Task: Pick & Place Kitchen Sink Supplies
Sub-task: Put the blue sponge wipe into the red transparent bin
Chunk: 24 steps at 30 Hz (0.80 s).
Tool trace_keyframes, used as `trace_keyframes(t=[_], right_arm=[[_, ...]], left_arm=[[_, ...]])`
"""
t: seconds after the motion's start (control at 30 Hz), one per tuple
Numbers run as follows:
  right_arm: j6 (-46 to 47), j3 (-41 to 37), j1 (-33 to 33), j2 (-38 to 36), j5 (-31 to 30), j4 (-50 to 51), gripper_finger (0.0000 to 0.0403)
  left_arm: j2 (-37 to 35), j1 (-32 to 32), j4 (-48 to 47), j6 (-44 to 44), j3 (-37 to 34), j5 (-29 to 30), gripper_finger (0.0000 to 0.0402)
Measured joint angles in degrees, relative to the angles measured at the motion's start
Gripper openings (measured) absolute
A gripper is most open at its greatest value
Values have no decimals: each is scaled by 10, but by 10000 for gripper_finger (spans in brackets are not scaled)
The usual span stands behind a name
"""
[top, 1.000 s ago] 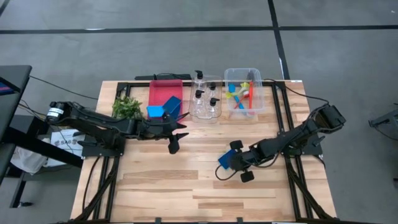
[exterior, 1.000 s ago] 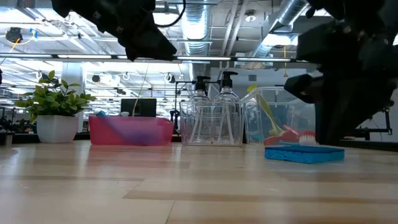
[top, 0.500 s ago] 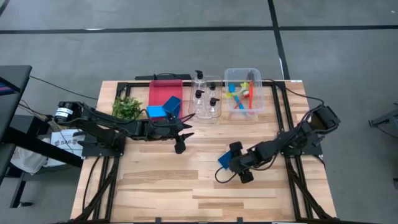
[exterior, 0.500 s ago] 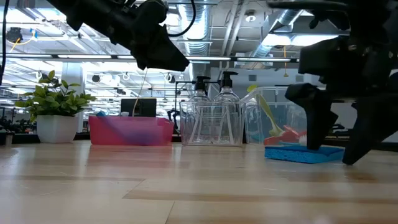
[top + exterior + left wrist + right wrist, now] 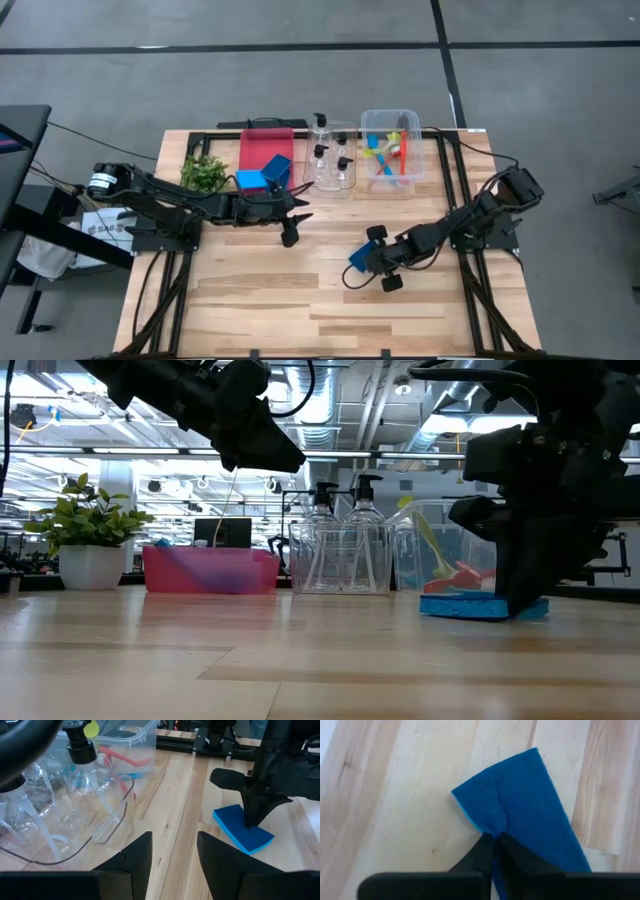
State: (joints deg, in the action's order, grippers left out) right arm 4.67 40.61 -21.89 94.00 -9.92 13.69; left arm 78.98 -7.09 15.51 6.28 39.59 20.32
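Right gripper: down on the bare wood at the table's right-middle, fingers pinched together on the blue sponge — the sponge's top puckers into a crease where they bite.
Sponge on table: lies flat on the boards, well apart from the bins; in the low view it sits under the dark right arm.
Left gripper: held above the table in front of the red tray, fingers apart with bare wood showing between them — holding nothing.
Second sponge: blue, propped at the tray's near end, by the left arm's wrist.
Bottles: small clear ones with black pump tops, standing together in the clear bin at the table's back middle.
Brushes: red, blue and yellow-green, lying crossed in the other clear bin, just right of the bottle bin.
Plant: green, leafy, at the back left beside the tray; the low view shows it in a white pot.
Table: light wood planks, front half bare.
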Motion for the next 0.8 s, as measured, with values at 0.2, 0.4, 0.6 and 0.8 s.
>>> trace_keyframes(t=[0.2, 0.4, 0.6, 0.8], right_arm=[[-11, -2, -7, -48, -34, -15, 5], [-65, 18, -26, -129, -77, -68, 2], [-114, 21, -47, -212, -50, -163, 1], [-143, 22, -58, -244, 71, -284, 1]], left_arm=[[0, 0, 0, 0, 0, 0, 158], [0, 0, 2, -2, 0, -5, 158], [-1, -9, 22, -77, 0, -99, 158], [-1, -34, 96, -162, 0, -221, 158]])
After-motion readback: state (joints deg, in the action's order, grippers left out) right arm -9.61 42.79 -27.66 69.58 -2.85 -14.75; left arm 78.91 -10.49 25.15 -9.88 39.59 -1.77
